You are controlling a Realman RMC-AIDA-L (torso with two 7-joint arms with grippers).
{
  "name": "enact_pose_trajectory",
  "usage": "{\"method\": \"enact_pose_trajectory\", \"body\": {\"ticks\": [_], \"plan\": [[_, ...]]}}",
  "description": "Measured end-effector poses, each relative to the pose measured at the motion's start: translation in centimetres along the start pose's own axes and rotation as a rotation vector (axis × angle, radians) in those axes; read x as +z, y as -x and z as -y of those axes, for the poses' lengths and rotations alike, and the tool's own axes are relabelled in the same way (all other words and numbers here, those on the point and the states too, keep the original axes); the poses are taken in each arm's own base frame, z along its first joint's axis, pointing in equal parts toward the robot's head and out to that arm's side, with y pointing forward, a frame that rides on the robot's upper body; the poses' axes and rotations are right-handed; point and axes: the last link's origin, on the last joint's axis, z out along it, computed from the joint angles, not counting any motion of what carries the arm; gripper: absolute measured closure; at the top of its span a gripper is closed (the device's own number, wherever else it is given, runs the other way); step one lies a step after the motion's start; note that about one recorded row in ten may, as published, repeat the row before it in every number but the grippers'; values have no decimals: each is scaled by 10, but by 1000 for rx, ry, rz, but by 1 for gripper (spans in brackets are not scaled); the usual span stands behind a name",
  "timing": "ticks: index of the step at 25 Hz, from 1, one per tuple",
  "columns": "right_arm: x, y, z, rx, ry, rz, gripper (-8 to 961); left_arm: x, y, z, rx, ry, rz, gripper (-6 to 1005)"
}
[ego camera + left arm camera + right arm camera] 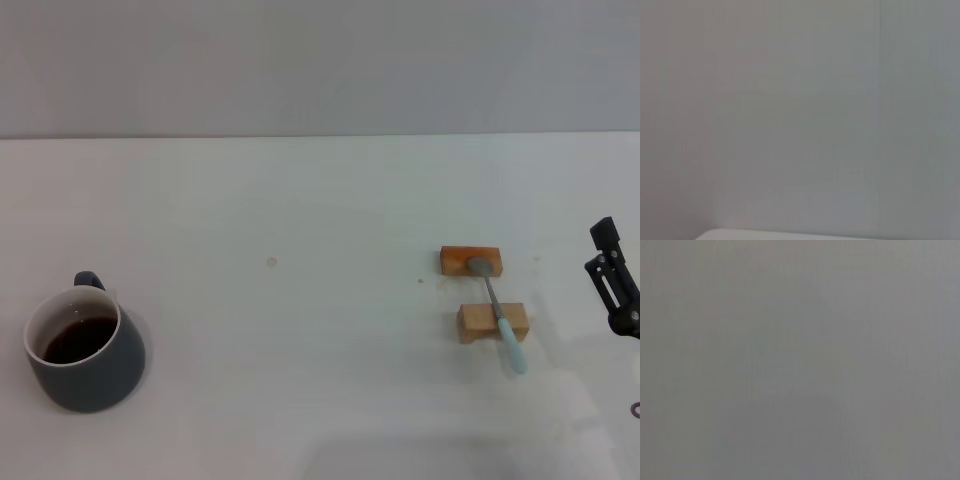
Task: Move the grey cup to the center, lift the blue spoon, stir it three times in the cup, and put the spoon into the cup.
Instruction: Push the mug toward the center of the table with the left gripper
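The right claw [612, 285] is black, angular and slim-fingered, made of jointed bracket-like pieces.

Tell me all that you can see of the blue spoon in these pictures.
The blue spoon is small and slim, with a grey metal bowl and stem and a pale blue handle. It lies across two wooden blocks: its bowl rests on the farther block, its handle crosses the nearer one and juts out past it toward the robot. Nothing grips it; the right gripper is off to its right, apart from it.
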Motion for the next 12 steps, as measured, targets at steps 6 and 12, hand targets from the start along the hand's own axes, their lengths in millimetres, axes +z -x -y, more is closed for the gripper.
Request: {"method": "enact_pose_trajectory", "body": {"ticks": [6, 12], "plan": [[-1, 0, 1, 7, -2, 1, 174, 4, 6, -2, 4, 12, 42, 524], [0, 1, 1, 7, -1, 3, 174, 7, 9, -10, 28, 54, 62, 686]]}}
